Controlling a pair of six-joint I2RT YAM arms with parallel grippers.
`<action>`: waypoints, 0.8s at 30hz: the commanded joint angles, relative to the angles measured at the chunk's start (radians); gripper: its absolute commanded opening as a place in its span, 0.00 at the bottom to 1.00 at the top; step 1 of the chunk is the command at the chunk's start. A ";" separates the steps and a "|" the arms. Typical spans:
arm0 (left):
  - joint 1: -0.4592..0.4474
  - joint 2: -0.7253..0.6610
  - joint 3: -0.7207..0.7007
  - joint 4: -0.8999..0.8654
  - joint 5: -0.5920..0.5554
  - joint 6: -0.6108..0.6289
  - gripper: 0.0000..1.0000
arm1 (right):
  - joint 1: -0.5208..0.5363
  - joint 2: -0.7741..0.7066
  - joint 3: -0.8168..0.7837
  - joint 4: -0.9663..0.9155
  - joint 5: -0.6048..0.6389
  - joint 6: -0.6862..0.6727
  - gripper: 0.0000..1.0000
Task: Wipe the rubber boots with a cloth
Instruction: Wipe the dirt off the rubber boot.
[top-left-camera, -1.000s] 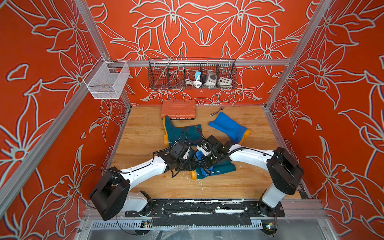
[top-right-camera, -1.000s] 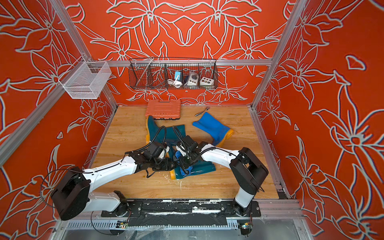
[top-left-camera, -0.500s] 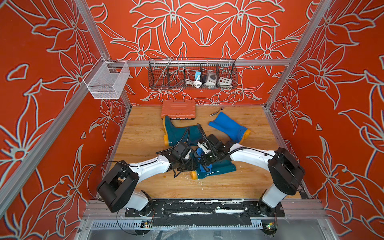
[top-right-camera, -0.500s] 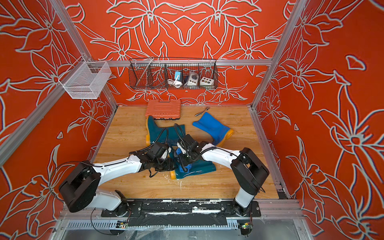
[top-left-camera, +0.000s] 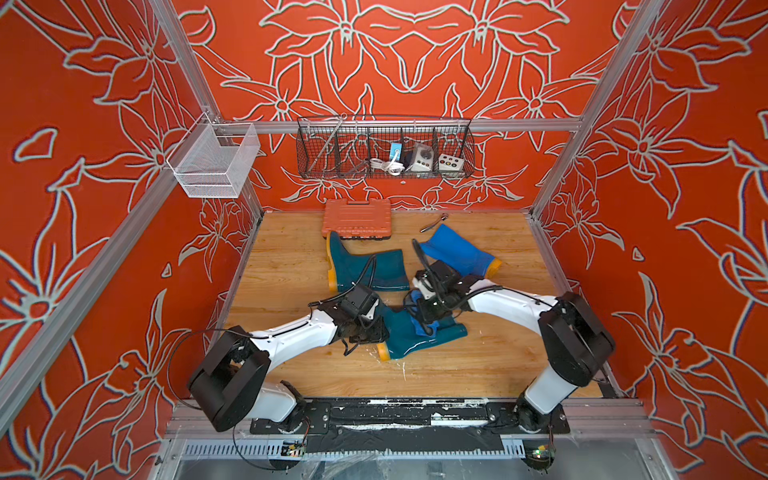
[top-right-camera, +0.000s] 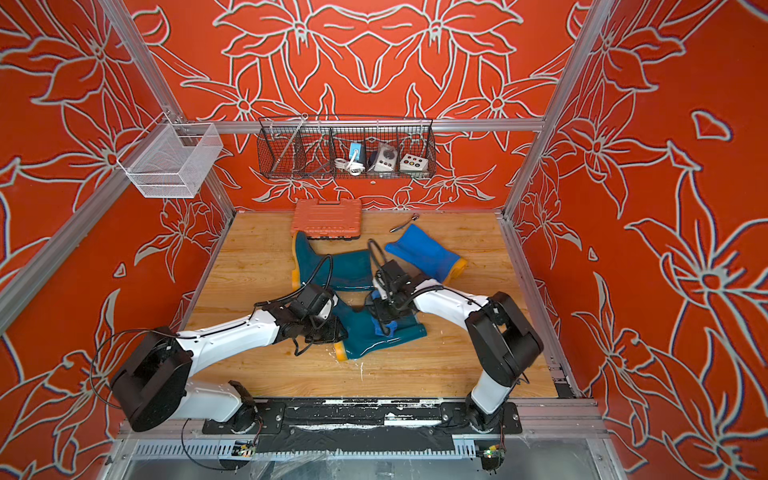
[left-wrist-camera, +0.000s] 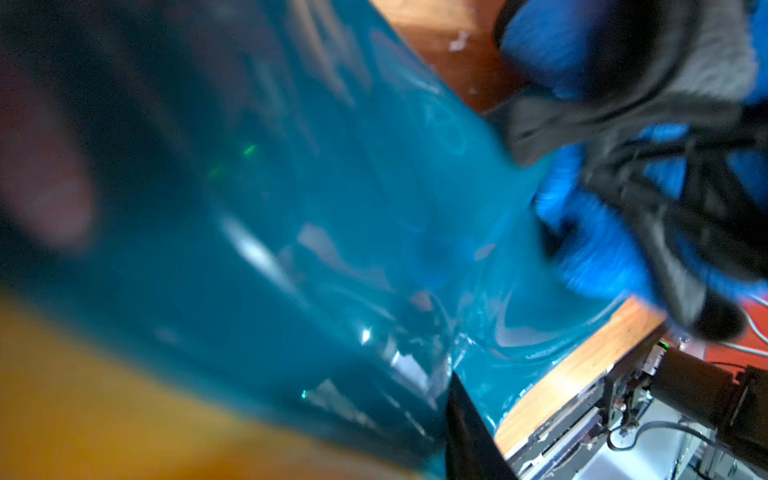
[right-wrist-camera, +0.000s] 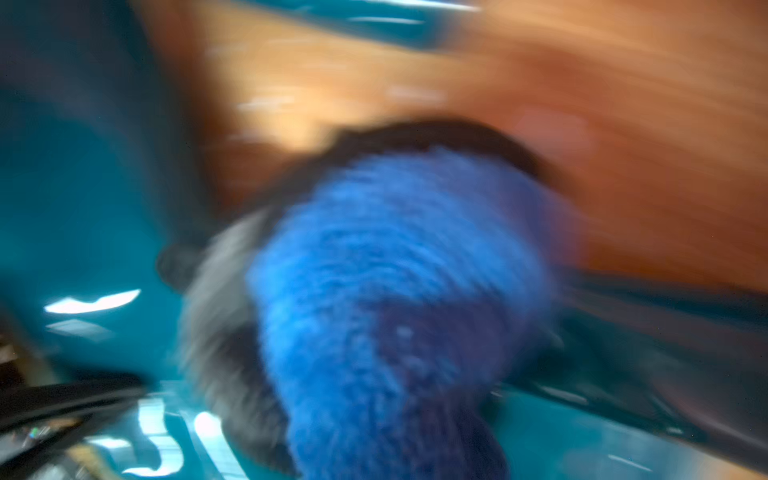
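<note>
Three rubber boots lie on the wooden floor in both top views. The near dark teal boot (top-left-camera: 436, 337) (top-right-camera: 370, 345) lies between my arms, its yellow sole facing left. My left gripper (top-left-camera: 371, 332) (top-right-camera: 332, 332) is down on its foot end; in the left wrist view one dark finger (left-wrist-camera: 469, 436) presses into creased teal rubber (left-wrist-camera: 332, 208). My right gripper (top-left-camera: 427, 319) (top-right-camera: 384, 321) is shut on the fuzzy blue cloth (top-left-camera: 424, 328) (right-wrist-camera: 395, 291), which rests on that boot's shaft. The second teal boot (top-left-camera: 365, 266) and the bright blue boot (top-left-camera: 457, 251) lie farther back.
An orange ribbed case (top-left-camera: 357, 220) sits at the back wall, touching the far teal boot's toe. A small metal tool (top-left-camera: 432, 224) lies beside the blue boot. A wire basket (top-left-camera: 384, 149) and a mesh bin (top-left-camera: 214, 162) hang on the walls.
My left gripper has stayed at the near boot's foot end, and its jaws have narrowed. The right gripper keeps the cloth on the boot and shifts slightly.
</note>
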 joint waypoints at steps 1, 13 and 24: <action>-0.003 -0.054 -0.002 -0.169 -0.049 0.001 0.26 | 0.073 0.055 0.046 0.126 -0.101 0.062 0.00; 0.000 -0.186 -0.025 -0.246 -0.079 0.027 0.54 | -0.179 -0.058 -0.141 -0.018 -0.012 -0.025 0.00; 0.001 -0.158 -0.053 -0.146 -0.045 0.020 0.46 | 0.113 0.086 0.161 0.036 0.002 -0.025 0.00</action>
